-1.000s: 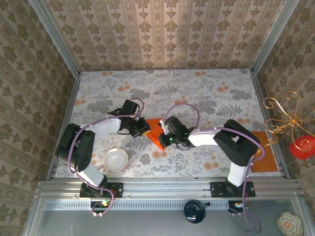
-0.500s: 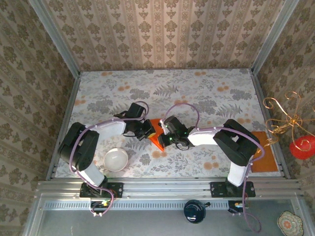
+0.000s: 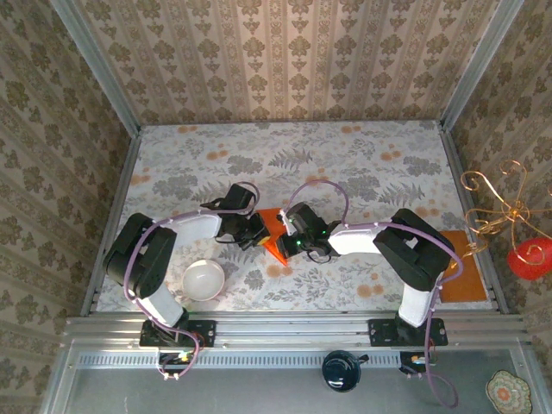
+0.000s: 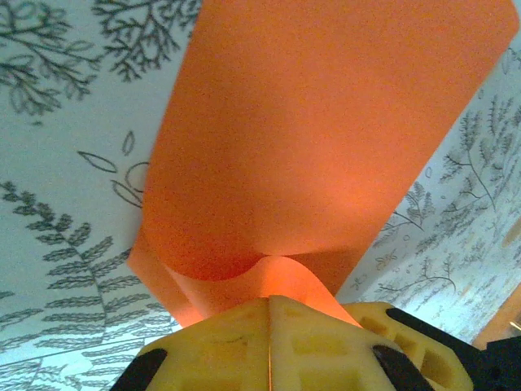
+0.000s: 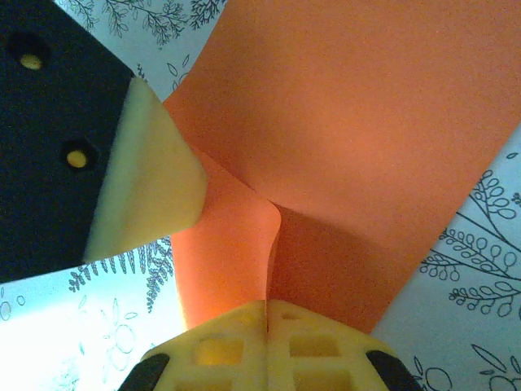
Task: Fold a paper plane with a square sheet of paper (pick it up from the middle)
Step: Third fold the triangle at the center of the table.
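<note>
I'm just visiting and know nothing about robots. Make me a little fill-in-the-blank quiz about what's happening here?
The left end effector is shut on the square sheet of paper, coloured ___.
The right end effector pinches it too, making ___ end effectors holding it.
A white ___ rests on the table.
Missing: orange; two; bowl.

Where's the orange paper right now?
Top view, centre: the square sheet of paper is gripped by the left gripper and right gripper, beyond the white bowl.
</note>
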Tool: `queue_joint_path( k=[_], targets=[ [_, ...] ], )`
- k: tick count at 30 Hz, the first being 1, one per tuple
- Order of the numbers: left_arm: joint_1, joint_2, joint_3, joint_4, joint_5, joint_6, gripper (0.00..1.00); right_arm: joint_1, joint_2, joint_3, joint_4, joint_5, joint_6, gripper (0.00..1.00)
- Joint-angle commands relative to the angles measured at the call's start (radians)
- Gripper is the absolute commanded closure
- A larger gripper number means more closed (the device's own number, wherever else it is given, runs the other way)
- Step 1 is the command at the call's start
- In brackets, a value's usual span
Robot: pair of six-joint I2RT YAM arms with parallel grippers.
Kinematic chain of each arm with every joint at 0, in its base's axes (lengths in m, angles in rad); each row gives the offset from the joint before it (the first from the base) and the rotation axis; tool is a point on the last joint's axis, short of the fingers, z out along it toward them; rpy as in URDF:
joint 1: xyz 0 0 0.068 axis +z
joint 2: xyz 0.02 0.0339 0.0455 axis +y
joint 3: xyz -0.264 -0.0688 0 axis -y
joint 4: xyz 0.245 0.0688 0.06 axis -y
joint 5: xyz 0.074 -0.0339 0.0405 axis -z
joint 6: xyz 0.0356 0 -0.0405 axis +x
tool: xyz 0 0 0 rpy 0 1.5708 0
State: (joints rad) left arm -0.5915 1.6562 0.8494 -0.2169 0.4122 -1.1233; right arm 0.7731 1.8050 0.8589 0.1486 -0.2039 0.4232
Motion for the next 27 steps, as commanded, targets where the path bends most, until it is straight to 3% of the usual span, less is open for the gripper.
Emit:
queue_joint_path(
  k=[1,27],
  targets=[
    [-0.008,0.011,-0.013,-0.036,-0.026,-0.016,0.90,-0.002,0.031,0.022,-0.058,-0.002,0.012,0.93],
    [-0.007,0.010,-0.055,-0.030,-0.048,-0.027,0.91,-0.008,0.048,0.034,-0.077,0.004,0.031,0.84]
  ],
)
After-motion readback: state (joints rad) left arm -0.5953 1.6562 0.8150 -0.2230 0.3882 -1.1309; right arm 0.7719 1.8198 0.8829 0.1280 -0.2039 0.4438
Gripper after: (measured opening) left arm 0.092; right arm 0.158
